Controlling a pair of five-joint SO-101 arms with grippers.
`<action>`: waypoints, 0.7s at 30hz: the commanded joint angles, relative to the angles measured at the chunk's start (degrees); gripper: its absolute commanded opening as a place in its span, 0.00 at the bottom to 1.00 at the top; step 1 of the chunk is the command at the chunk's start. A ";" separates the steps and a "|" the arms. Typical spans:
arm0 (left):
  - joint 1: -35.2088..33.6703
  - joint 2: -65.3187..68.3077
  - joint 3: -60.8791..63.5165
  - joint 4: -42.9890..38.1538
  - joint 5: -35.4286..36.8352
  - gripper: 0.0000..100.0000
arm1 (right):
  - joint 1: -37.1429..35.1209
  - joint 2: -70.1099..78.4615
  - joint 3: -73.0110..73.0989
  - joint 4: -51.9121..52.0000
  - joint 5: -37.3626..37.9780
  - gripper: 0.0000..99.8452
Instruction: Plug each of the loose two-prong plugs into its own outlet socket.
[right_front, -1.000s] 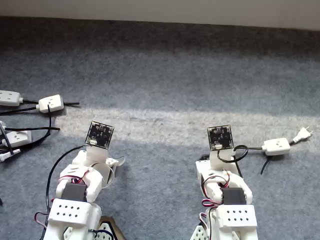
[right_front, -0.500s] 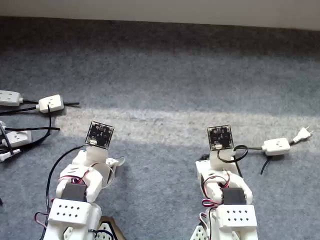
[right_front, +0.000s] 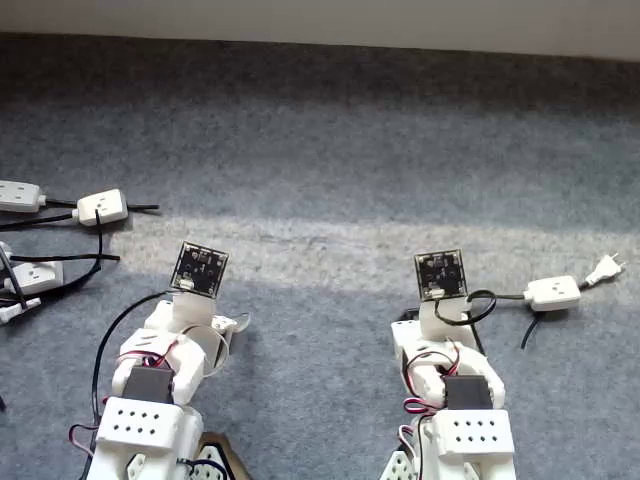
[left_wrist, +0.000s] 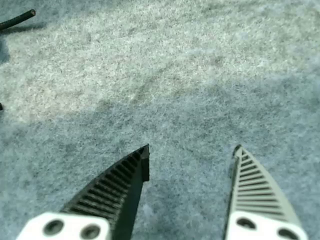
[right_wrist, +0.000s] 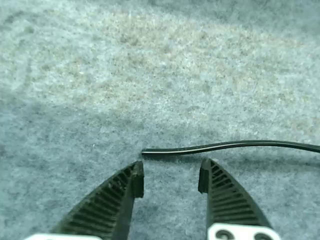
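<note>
A white outlet socket (right_front: 553, 292) lies on the grey carpet to the right of my right arm (right_front: 445, 370), and a loose white two-prong plug (right_front: 604, 267) rests just beyond it. More white sockets (right_front: 101, 207) (right_front: 35, 275) lie at the far left with black cables. My left gripper (left_wrist: 191, 150) is open just above bare carpet, nothing between its fingers. My right gripper (right_wrist: 171, 167) is also open, and the cut end of a thin black cable (right_wrist: 230, 146) lies just past its fingertips.
Another white socket (right_front: 18, 195) and a small white piece (right_front: 10, 312) sit at the left edge among tangled cables. A black cable loops (right_front: 480, 303) beside the right arm's wrist. A black cable end (left_wrist: 17, 19) shows far off in the left wrist view.
</note>
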 joint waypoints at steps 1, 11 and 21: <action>-0.40 -0.75 1.10 0.35 -0.35 0.26 | 0.13 -0.75 6.81 -0.04 1.49 0.19; -0.40 -0.75 1.10 0.35 -0.35 0.26 | -2.42 -0.75 6.55 -0.22 1.49 0.19; -0.40 -0.75 1.10 0.35 -0.35 0.26 | -7.43 -0.75 6.55 -0.31 1.41 0.19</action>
